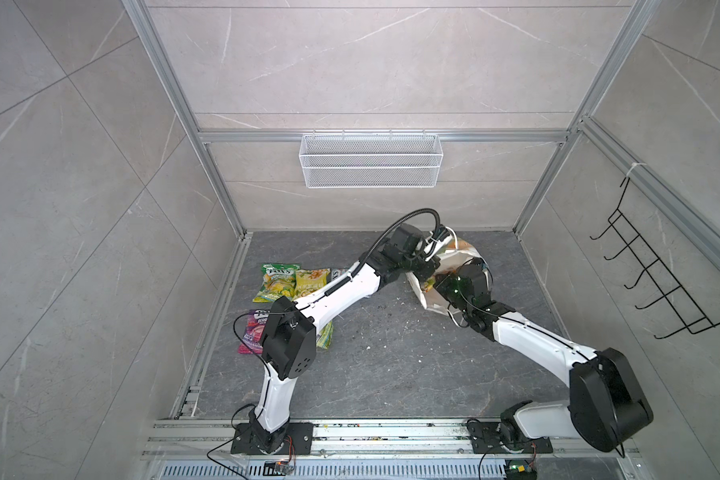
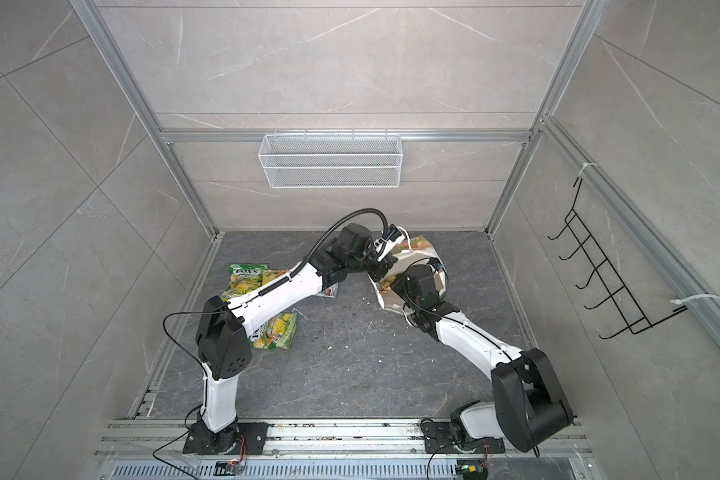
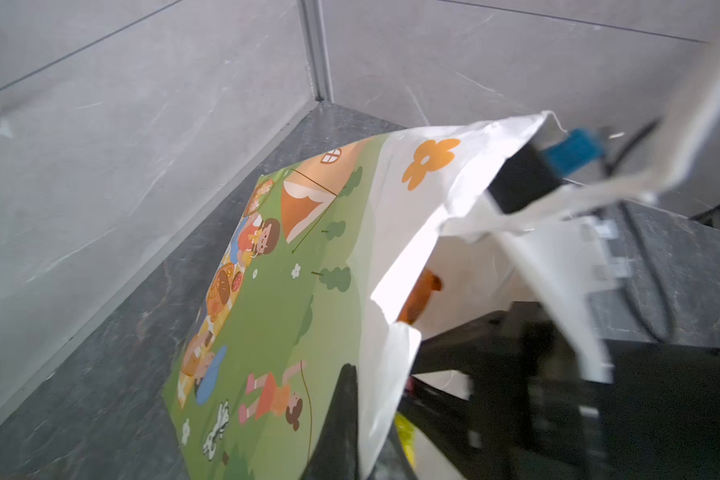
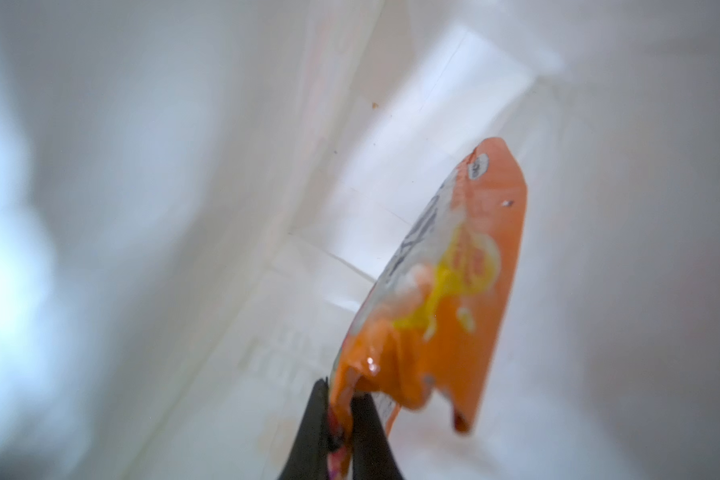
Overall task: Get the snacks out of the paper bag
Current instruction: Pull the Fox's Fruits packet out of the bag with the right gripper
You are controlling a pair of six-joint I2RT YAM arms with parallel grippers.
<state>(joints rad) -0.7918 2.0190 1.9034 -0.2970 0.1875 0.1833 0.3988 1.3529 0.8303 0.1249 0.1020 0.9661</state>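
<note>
White paper walls are seen on every side of the orange packet [image 4: 445, 311], which is pinched by its near corner between the closed fingers of the right gripper [image 4: 341, 432]. It is therefore placed fully inside the paper bag [image 3: 275, 311].

The bag's rim is clamped by the left gripper [image 3: 371, 436], one finger outside the printed face and one within, so the mouth is held open.

Five snacks are laid on the dark floor [image 1: 391, 353], well apart from the bag:
- a green-yellow packet [image 1: 276, 282]
- a yellow packet [image 1: 310, 282] touching it
- a pale blue-white packet beside the yellow one
- a purple packet [image 1: 252, 332], partly hidden under the left arm [image 1: 341, 291]
- a second green-yellow packet [image 2: 279, 330], also partly hidden under that arm

The task is judged well past half done. The orange packet is not yet drawn out, and whether others lie deeper cannot be told.

The bag is tipped, and its mouth appears turned toward the near edge of the floor and its bottom toward the rear wall [image 1: 371, 203]. The held packet's long axis is aligned with the bag's depth, free end toward the bottom.
</note>
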